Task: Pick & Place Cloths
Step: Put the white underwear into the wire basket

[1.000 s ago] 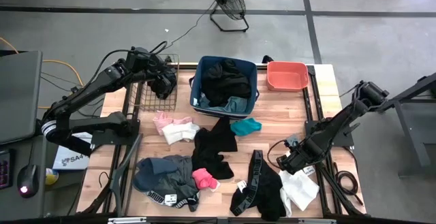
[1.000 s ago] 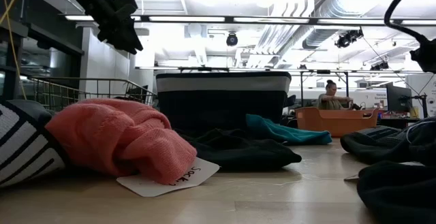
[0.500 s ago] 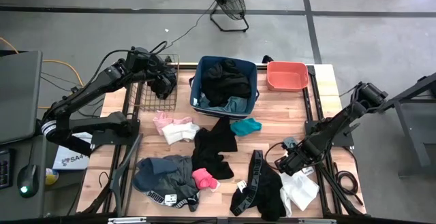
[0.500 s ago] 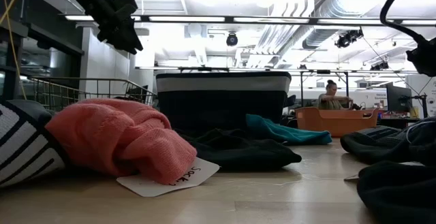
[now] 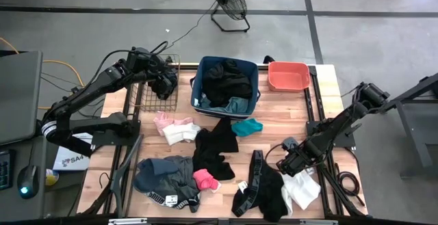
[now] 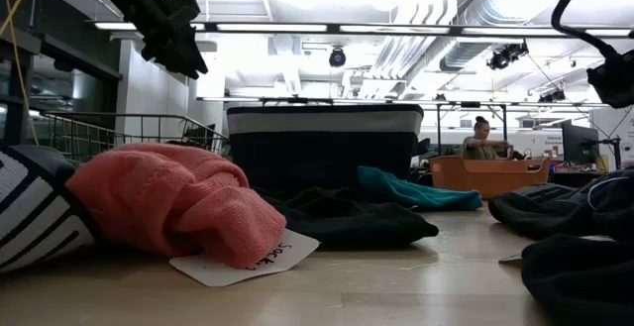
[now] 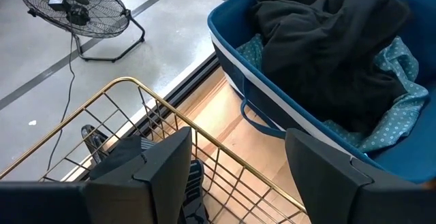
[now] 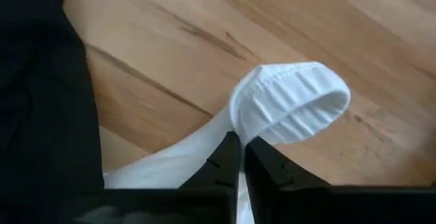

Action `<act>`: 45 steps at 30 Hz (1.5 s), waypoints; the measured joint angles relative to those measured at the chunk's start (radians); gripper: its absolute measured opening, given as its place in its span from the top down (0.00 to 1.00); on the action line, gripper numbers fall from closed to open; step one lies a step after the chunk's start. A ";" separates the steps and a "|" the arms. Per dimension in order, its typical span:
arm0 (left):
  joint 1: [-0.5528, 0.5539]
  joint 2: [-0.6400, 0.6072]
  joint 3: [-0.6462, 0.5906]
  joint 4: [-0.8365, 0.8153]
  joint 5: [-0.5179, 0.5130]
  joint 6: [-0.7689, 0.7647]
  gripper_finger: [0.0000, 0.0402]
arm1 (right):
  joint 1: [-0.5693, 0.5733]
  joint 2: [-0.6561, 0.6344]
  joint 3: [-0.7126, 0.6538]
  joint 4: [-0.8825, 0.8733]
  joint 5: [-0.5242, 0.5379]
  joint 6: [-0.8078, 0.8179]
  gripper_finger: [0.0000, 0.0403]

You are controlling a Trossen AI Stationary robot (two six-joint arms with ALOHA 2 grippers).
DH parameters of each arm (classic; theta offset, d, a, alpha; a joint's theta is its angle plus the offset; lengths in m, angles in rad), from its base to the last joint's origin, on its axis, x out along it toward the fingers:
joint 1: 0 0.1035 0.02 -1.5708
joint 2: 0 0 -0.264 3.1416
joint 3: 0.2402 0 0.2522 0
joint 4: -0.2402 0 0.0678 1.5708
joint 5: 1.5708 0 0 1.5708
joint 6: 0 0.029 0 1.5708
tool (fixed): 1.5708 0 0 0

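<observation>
Looking straight down, the right gripper (image 5: pixel 293 163) sits low at the table's right side, on the edge of the white cloth (image 5: pixel 302 188); beside that lies a black cloth (image 5: pixel 263 192) with a banded strip; toward the middle are another black cloth (image 5: pixel 215 146), a teal cloth (image 5: pixel 247 126), a bright pink cloth (image 5: pixel 206 180), a pale pink cloth (image 5: pixel 164 122) and a grey cloth (image 5: pixel 164 172); the blue bin (image 5: pixel 226 85) at the back holds dark garments, the coral tub (image 5: pixel 288 76) stands to its right; the left gripper (image 5: pixel 164 81) hangs over the wire basket (image 5: pixel 159 92).

From table height, a pink cloth (image 6: pixel 178 199) fills the near left with a paper label (image 6: pixel 243 258) under it; the bin (image 6: pixel 322 143) stands behind; a person (image 6: pixel 482 140) sits far off in the room.

Through the left wrist view, the left gripper (image 7: pixel 235 166) has its fingers spread, nothing between them, above the basket's wire rim (image 7: pixel 136 94); the blue bin (image 7: pixel 272 115) is just beyond.

Through the right wrist view, the right gripper (image 8: pixel 242 157) is pressed together, pinching the white cloth (image 8: pixel 286 108), a fold of it bunched above the fingertips over bare wood.
</observation>
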 joint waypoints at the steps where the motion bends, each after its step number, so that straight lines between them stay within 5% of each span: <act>1: 0.000 0.000 0.000 0.000 0.000 0.000 0.42 | 0.000 0.000 0.000 -0.002 0.014 -0.001 0.99; 13: 0.000 0.000 0.000 0.000 0.000 -0.008 0.42 | 0.000 -0.033 0.081 -0.171 0.128 -0.004 0.99; 25: 0.000 0.000 0.000 0.002 0.030 -0.010 0.42 | 0.000 -0.074 0.322 -0.436 0.522 -0.138 0.99; 33: 0.000 0.000 0.000 0.009 0.064 -0.010 0.42 | -0.060 -0.074 0.445 -0.454 0.810 -0.372 0.99; 45: 0.000 0.000 0.000 0.016 0.115 -0.007 0.42 | -0.211 -0.074 0.673 -0.338 0.937 -0.903 0.99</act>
